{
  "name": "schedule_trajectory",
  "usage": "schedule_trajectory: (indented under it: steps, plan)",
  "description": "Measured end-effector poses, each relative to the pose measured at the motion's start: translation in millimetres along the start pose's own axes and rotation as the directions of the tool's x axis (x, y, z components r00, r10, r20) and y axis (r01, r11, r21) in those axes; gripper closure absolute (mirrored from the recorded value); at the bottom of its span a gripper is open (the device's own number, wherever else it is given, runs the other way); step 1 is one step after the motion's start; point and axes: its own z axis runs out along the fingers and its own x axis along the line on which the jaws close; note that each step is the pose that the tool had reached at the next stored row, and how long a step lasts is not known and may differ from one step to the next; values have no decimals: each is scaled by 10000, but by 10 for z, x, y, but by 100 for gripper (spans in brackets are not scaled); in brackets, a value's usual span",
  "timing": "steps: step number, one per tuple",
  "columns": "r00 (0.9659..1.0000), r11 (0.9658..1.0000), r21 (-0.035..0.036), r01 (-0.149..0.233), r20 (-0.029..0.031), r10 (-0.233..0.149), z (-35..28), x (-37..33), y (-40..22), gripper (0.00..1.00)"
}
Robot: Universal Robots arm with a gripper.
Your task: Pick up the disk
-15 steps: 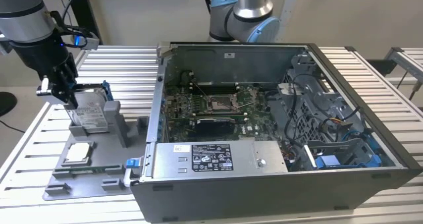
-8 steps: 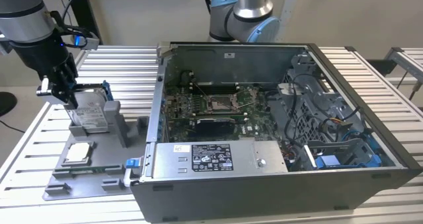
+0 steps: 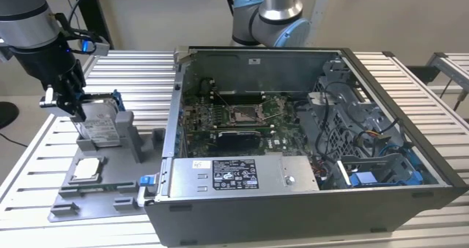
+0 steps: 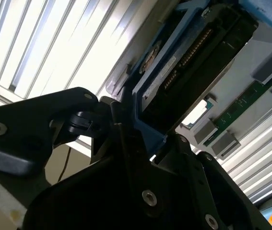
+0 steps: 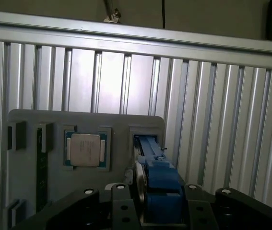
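The disk (image 3: 101,128), a silver-grey drive with a white label and a blue bracket, stands on edge at the grey fixture tray (image 3: 110,196), on the exterior view's left. My gripper (image 3: 73,106) comes down on its upper end and is shut on it. In the first wrist view the black fingers (image 5: 119,203) flank the disk's blue bracket (image 5: 157,179). The second wrist view shows the disk's dark edge with connector pins (image 4: 188,62) running away from the gripper (image 4: 136,129). I cannot tell whether the disk still rests in its slot.
A small square CPU chip (image 3: 87,168) (image 5: 85,149) lies on the tray beside the disk. An open computer case (image 3: 256,51) with a power-supply box (image 3: 242,174) stands to the exterior view's right. Another arm's base (image 3: 271,17) rises behind it. The table is slatted aluminium (image 3: 29,165).
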Motion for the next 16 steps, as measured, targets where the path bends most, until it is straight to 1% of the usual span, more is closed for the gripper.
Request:
schedule_trajectory:
  steps: [7,10,11,15,16]
  plan:
    - [10000,10000,-1,0,-4,0,0,-4,0,100]
    - [10000,10000,-2,-1,-35,1,1,-12,-1,100]
    - [10000,10000,-3,1,-36,-1,1,-12,-1,100]
    - [10000,10000,-6,-7,-86,7,2,-29,-2,100]
    - [10000,10000,-6,-7,-86,7,2,-29,-2,100]
